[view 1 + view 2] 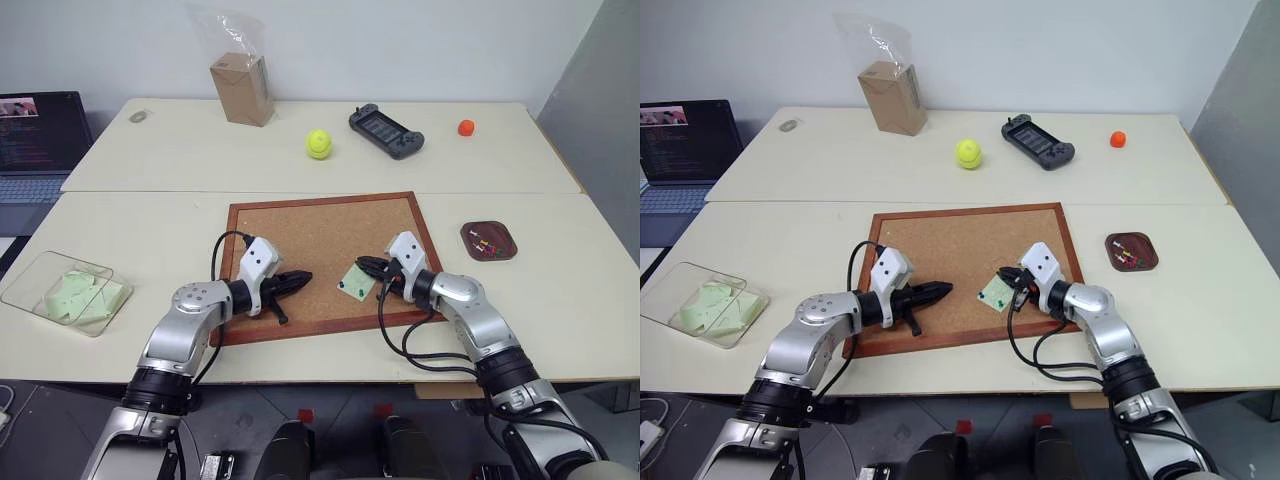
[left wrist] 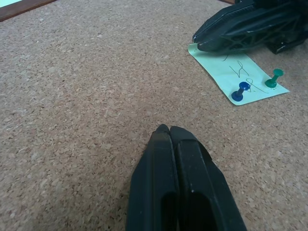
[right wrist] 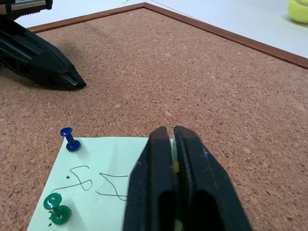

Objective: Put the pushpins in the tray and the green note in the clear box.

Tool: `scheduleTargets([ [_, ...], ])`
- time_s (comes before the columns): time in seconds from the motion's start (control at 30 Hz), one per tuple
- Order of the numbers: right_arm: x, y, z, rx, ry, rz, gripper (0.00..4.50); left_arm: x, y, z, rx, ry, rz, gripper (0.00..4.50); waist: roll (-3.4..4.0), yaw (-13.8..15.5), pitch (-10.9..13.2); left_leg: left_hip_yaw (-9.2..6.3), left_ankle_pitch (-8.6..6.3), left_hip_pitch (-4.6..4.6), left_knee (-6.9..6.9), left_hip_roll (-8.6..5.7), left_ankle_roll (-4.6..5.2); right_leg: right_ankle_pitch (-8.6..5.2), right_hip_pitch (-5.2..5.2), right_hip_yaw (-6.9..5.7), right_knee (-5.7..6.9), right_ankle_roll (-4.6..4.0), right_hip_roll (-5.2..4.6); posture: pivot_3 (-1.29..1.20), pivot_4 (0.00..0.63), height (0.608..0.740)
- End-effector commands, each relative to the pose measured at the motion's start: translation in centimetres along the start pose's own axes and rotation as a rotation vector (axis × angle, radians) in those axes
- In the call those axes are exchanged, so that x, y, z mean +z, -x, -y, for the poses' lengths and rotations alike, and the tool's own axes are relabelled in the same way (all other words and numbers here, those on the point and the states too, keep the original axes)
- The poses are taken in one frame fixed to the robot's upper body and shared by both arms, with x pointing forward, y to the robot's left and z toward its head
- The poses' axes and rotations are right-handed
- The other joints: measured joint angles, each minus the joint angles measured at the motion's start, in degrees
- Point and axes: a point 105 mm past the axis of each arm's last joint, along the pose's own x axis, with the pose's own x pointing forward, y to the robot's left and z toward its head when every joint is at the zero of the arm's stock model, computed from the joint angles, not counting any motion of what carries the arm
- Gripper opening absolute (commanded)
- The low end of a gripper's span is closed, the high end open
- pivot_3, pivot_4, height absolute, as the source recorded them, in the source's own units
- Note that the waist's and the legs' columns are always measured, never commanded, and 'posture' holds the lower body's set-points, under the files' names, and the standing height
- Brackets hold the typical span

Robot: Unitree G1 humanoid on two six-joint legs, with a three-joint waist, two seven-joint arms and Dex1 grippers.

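Fingers of the right gripper (image 3: 172, 132) are clenched over the green note (image 3: 101, 185), a speck of yellow, likely a pushpin head, between them. On the cork board (image 1: 300, 235) the note lies near the front frame. 2 pushpins, blue (image 3: 70, 138) and green (image 3: 56, 208), stand beside those fingers. The left gripper (image 2: 168, 130), shut and empty, is farther off.

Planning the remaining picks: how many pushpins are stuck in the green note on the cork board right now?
3 show: a blue pushpin and a green pushpin at one edge of the green note, plus something yellow between the shut right gripper's fingers, apparently a third.
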Motion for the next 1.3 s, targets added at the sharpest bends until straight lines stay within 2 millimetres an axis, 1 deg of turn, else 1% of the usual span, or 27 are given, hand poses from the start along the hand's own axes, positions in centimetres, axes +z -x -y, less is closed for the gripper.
scheduleTargets([
  [0.03, 1.2, 0.2, 1.1, -0.038, 0.042, 0.035, 0.05, -0.4, -0.1, 0.5, -0.013, -0.009, -0.024, 0.00, 0.00, 0.00, 0.00, 0.00, 0.00, 0.00, 0.00, 0.00, 0.00, 0.00, 0.00, 0.00, 0.00, 0.00, 0.00, 0.00, 0.150, 0.740],
  [0.17, 1.2, 0.3, 1.5, -0.062, 0.047, 0.036, 0.05, -0.4, -0.2, 0.5, -0.012, -0.008, -0.024, 0.00, 0.00, 0.00, 0.00, 0.00, 0.00, 0.00, 0.00, 0.00, 0.00, 0.00, 0.00, -0.01, 0.00, 0.00, 0.00, 0.00, 0.150, 0.740],
  [0.27, 2.3, 0.6, 1.8, -0.069, -0.066, 0.111, 0.05, -0.5, -0.1, 0.6, -0.019, -0.005, -0.030, 0.00, 0.00, -0.01, 0.00, 0.00, 0.00, 0.00, 0.00, 0.00, 0.00, 0.00, 0.00, 0.00, 0.00, 0.00, 0.00, 0.00, 0.150, 0.740],
  [0.33, 2.9, 0.8, 1.4, -0.037, -0.107, 0.148, 0.05, -0.5, -0.1, 0.7, -0.021, -0.002, -0.034, 0.00, 0.00, -0.01, 0.00, -0.01, 0.00, 0.00, 0.00, 0.01, 0.00, 0.00, -0.01, 0.00, 0.01, 0.00, 0.00, 0.00, 0.150, 0.740],
  [0.4, 3.2, 1.0, 1.0, -0.005, -0.132, 0.159, 0.05, -0.6, -0.1, 0.7, -0.023, 0.000, -0.037, 0.00, 0.00, 0.00, 0.00, -0.01, 0.00, -0.01, -0.01, 0.01, 0.00, 0.00, -0.01, 0.00, 0.01, -0.01, 0.00, 0.00, 0.150, 0.740],
  [0.47, 3.2, 1.2, 0.8, 0.005, -0.159, 0.161, 0.05, -0.6, 0.0, 0.7, -0.025, -0.001, -0.038, 0.00, 0.00, -0.01, 0.00, -0.02, 0.00, -0.01, -0.02, 0.00, 0.00, 0.00, -0.02, 0.00, 0.00, -0.01, 0.00, 0.00, 0.150, 0.740],
  [0.87, 2.9, 1.3, 1.4, -0.033, -0.289, 0.137, 0.05, -0.5, -0.1, 1.0, -0.039, 0.002, -0.045, 0.00, 0.00, -0.01, 0.00, -0.02, 0.00, -0.01, -0.02, 0.00, 0.00, 0.00, -0.02, -0.01, 0.00, -0.01, 0.00, 0.00, 0.150, 0.740],
  [1.0, 3.1, 1.4, 1.9, -0.053, -0.335, 0.142, 0.05, -0.5, -0.1, 1.1, -0.039, 0.001, -0.045, 0.00, 0.01, 0.00, 0.00, -0.01, 0.00, -0.01, -0.02, 0.00, 0.00, 0.00, -0.02, 0.00, 0.00, -0.01, 0.00, 0.00, 0.150, 0.740],
  [1.3, 3.4, 1.3, 2.0, -0.046, -0.429, 0.148, 0.05, -0.5, -0.1, 1.1, -0.041, 0.002, -0.047, 0.00, 0.00, -0.01, 0.00, -0.01, 0.00, -0.01, -0.02, 0.00, 0.01, 0.00, -0.02, 0.00, -0.01, -0.01, 0.00, 0.00, 0.150, 0.740],
])
